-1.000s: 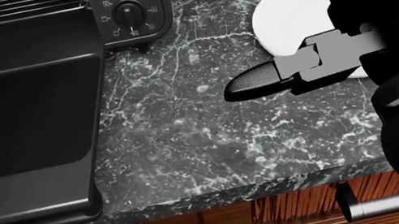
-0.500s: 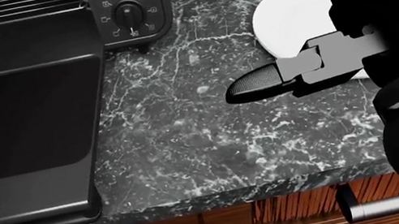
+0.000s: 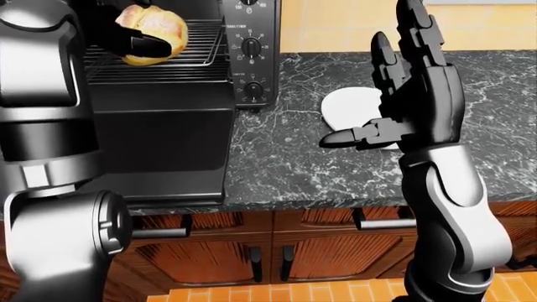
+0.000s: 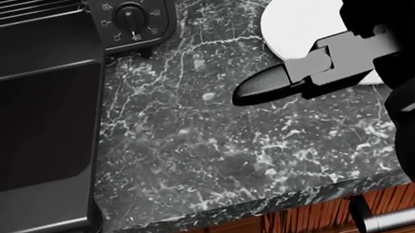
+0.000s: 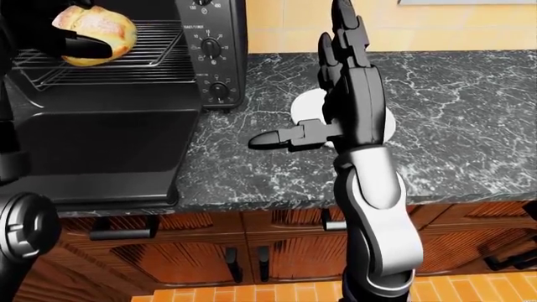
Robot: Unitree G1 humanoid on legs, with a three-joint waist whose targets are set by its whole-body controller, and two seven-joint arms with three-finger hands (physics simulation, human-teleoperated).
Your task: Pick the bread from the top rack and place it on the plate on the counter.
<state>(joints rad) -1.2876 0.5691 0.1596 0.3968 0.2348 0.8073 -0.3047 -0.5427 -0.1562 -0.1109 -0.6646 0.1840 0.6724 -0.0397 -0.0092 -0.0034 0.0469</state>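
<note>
At the upper left of the left-eye view, the bread point(image 3: 153, 34) is seen above the top rack point(image 3: 163, 63) of the toaster oven point(image 3: 168, 119), and the dark fingers point(image 3: 138, 44) of the left hand point(image 3: 126, 34) are wrapped across it — a closed grip on the loaf. The oven door point(image 3: 159, 151) is folded down flat over the counter edge. Just to the right, the control panel point(image 3: 252, 56) with its knobs is shown. Farther right, the white plate point(image 3: 348, 107) is set on the dark marble counter point(image 3: 277, 157), partly hidden by the right hand point(image 3: 407, 94). That hand is held upright above the counter — fingers straight and spread apart, thumb point(image 3: 352, 135) pointed left, nothing held. Wooden cabinets point(image 3: 218, 251) are visible below.
</note>
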